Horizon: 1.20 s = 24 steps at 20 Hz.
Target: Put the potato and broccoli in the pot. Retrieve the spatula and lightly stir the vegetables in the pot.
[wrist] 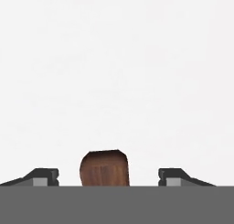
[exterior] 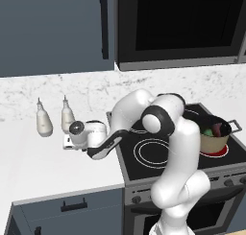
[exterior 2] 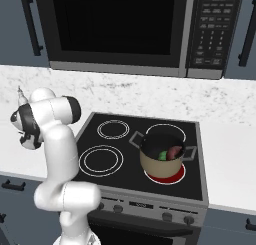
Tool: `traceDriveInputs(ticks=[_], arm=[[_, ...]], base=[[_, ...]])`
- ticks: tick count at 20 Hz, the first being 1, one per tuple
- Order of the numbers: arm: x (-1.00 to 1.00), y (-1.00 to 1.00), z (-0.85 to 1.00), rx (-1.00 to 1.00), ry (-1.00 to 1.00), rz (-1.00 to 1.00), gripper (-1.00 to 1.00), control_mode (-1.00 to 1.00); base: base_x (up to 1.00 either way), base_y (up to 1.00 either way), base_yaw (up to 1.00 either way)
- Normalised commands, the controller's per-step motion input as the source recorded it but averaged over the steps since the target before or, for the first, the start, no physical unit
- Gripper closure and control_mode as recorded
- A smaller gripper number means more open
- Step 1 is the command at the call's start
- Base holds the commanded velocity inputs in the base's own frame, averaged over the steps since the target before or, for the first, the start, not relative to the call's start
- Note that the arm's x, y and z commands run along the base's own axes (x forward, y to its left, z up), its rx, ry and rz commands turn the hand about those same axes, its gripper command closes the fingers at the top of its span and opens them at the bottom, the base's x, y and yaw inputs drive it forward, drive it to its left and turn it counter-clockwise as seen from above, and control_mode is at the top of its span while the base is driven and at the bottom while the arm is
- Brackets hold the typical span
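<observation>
Spatula handle (wrist: 104, 168), reddish-brown, sits between our two fingertips (wrist: 43, 176), which stand apart on either side with white counter (wrist: 117, 72) showing in both gaps; we grip nothing. Our gripper (wrist: 108, 177) is low over the counter beside two white bottles (exterior: 44, 120). Potato (exterior 2: 174, 152) and broccoli (exterior 2: 162, 155) lie in the pot (exterior 2: 161, 165) on the stove (exterior 2: 120, 154).

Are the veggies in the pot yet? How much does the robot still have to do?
Yes. The potato and broccoli already sit inside the pot on the stove. Right now the gripper is down at the counter with the spatula handle between its fingertips, with gaps on both sides, so it is not gripped yet. Still left: grab it, carry it to the pot and stir lightly.
</observation>
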Motion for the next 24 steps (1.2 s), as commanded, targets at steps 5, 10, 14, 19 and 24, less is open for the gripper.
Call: traceDriveInputs(ticks=[5, 10, 14, 19, 24], arm=[[0.0, 0.0, -0.34, 0.0, 0.0, 0.0, 1.0, -1.0], [-0.05, 0.0, -0.08, 0.0, -0.04, 0.02, 1.0, -1.0], [-0.57, -0.03, 0.13, 0.0, -0.13, 0.04, 1.0, -1.0], [-0.99, -0.31, 0.8, 0.14, -0.14, 0.0, 1.0, -1.0], [-0.82, -0.31, 1.0, 0.38, 0.0, -0.03, 1.0, -1.0]], base=[[0.0, 0.0, 0.0], [0.0, 0.0, 0.0], [0.0, 0.0, 0.0], [0.0, 0.0, 0.0], [0.0, 0.0, 0.0]])
